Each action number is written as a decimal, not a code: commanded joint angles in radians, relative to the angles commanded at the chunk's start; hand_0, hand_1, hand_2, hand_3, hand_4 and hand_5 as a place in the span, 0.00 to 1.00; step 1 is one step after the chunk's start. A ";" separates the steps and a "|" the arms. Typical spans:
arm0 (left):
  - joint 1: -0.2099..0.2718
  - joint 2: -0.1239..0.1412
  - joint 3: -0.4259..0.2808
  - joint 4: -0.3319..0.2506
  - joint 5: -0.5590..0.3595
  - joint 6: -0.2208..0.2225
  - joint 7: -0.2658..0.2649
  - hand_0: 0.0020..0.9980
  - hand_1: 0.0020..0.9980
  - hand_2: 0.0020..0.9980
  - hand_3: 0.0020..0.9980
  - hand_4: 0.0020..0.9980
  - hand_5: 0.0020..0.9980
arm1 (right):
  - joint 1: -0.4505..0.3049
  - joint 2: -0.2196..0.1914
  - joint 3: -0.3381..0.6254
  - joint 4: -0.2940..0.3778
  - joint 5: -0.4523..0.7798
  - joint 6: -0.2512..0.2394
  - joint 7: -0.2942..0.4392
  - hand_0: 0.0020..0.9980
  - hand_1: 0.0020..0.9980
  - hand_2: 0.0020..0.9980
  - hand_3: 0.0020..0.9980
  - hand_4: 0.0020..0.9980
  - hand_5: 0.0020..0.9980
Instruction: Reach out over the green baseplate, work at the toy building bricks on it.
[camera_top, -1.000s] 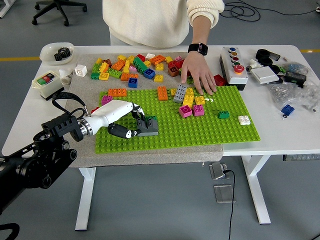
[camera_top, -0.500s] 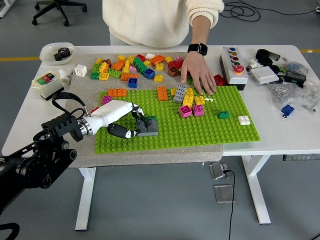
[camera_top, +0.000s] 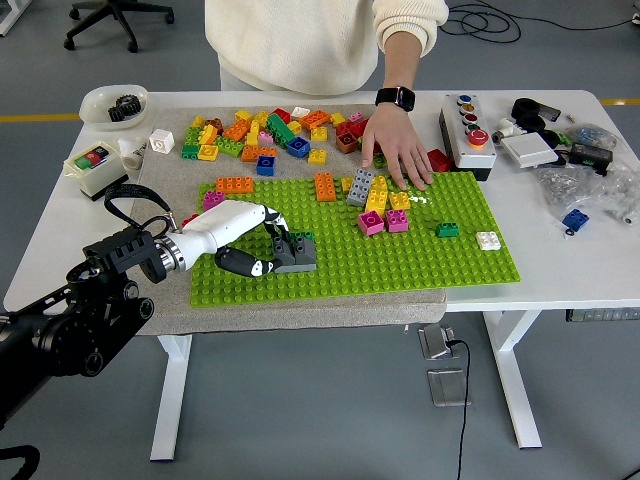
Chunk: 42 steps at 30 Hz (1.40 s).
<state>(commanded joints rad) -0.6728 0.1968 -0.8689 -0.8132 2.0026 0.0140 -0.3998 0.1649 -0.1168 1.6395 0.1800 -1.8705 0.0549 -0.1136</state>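
Your left hand (camera_top: 250, 243) is over the near-left part of the green baseplate (camera_top: 400, 262), fingers (camera_top: 272, 236) grasping the grey brick (camera_top: 297, 256) with a small green brick (camera_top: 301, 238) just behind it. The person's hand (camera_top: 396, 145) rests flat at the plate's far edge on the surface (camera_top: 560, 262).

left hand (camera_top: 262, 246) w/ fingers curled, low

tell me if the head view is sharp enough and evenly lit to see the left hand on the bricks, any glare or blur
Head view: sharp and evenly lit, no motion blur on the left hand at the grey brick; only soft shadows on the green baseplate; no strong glare, though the white table is bright; fingertip contact too small to judge.
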 joint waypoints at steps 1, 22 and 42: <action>0.000 0.000 0.000 0.000 0.000 0.000 0.000 0.77 0.65 0.60 0.60 0.74 0.14 | 0.000 0.000 0.000 0.000 0.000 0.000 0.000 0.74 0.65 0.68 0.61 0.83 0.52; -0.002 -0.002 -0.002 0.005 -0.005 -0.006 -0.002 0.78 0.66 0.61 0.61 0.77 0.14 | 0.002 0.001 0.002 0.000 0.000 0.000 0.000 0.74 0.65 0.68 0.61 0.83 0.52; -0.008 0.000 -0.007 0.005 -0.010 -0.023 -0.003 0.80 0.69 0.62 0.63 0.82 0.17 | 0.003 0.000 0.003 0.000 0.004 -0.001 -0.001 0.74 0.64 0.68 0.61 0.83 0.52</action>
<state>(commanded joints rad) -0.6806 0.1970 -0.8755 -0.8079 1.9928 -0.0090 -0.4023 0.1674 -0.1166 1.6428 0.1800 -1.8661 0.0543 -0.1151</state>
